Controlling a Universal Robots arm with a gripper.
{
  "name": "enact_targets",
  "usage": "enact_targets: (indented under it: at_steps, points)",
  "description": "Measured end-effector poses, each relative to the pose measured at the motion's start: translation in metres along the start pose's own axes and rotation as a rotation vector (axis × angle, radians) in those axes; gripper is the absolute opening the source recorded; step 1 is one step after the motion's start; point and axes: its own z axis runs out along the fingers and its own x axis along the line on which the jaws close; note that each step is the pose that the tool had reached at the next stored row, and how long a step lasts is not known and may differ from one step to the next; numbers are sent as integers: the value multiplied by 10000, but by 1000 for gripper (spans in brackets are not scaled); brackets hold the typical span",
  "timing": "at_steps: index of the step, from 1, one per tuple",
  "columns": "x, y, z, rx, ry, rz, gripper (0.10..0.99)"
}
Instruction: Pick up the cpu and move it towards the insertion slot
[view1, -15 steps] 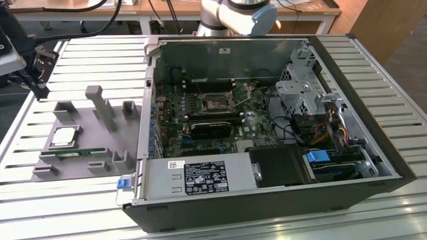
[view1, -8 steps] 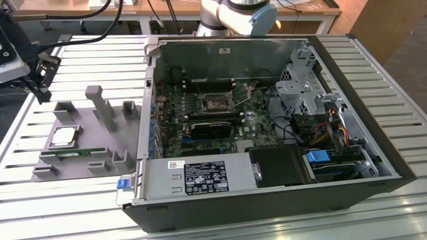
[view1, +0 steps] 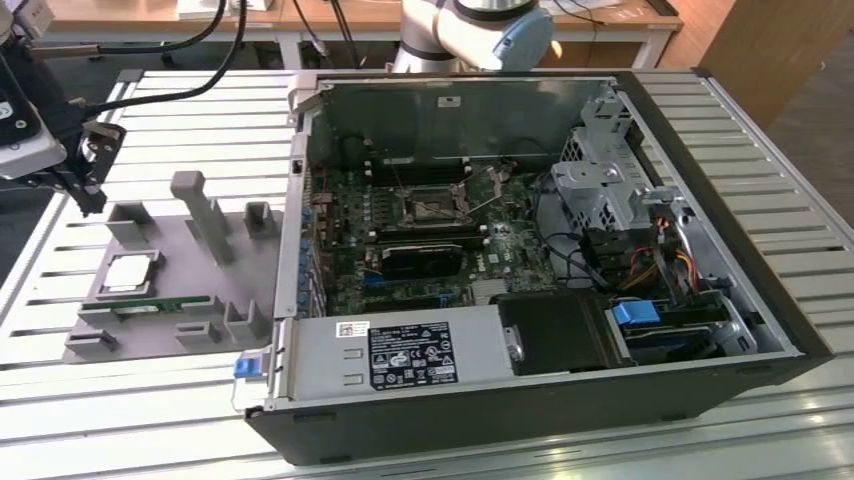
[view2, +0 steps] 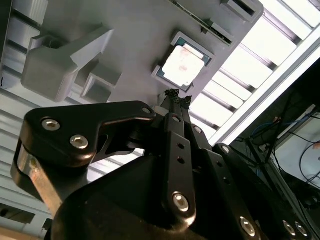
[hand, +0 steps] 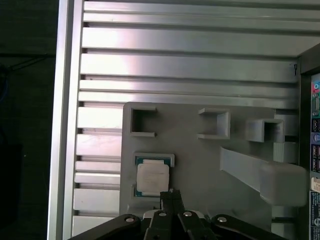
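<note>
The cpu (view1: 130, 272) lies flat in a recess of the grey holder plate (view1: 160, 330), on the exterior view's left; its silvery top and green rim show in both wrist views (view2: 182, 61) (hand: 152, 177). My gripper (view1: 88, 180) hangs above and beyond the plate's far corner, apart from the cpu. Its black fingertips (view2: 175, 95) (hand: 171, 193) are pressed together with nothing between them, and their ends sit close beside the chip in both wrist views. The insertion slot (view1: 430, 208) is a shiny-framed socket on the motherboard inside the open computer case.
A green memory stick (view1: 147, 303) lies on the holder plate near the cpu. Grey upright posts (view1: 200, 215) rise from the plate. The case wall (view1: 296, 200) stands between the plate and the motherboard. Everything rests on a slatted metal table (view1: 134, 410).
</note>
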Motion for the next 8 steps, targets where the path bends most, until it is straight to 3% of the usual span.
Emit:
enact_targets:
  at_steps: [8]
  points:
    - [44, -4, 118, 0, 0, -1, 102]
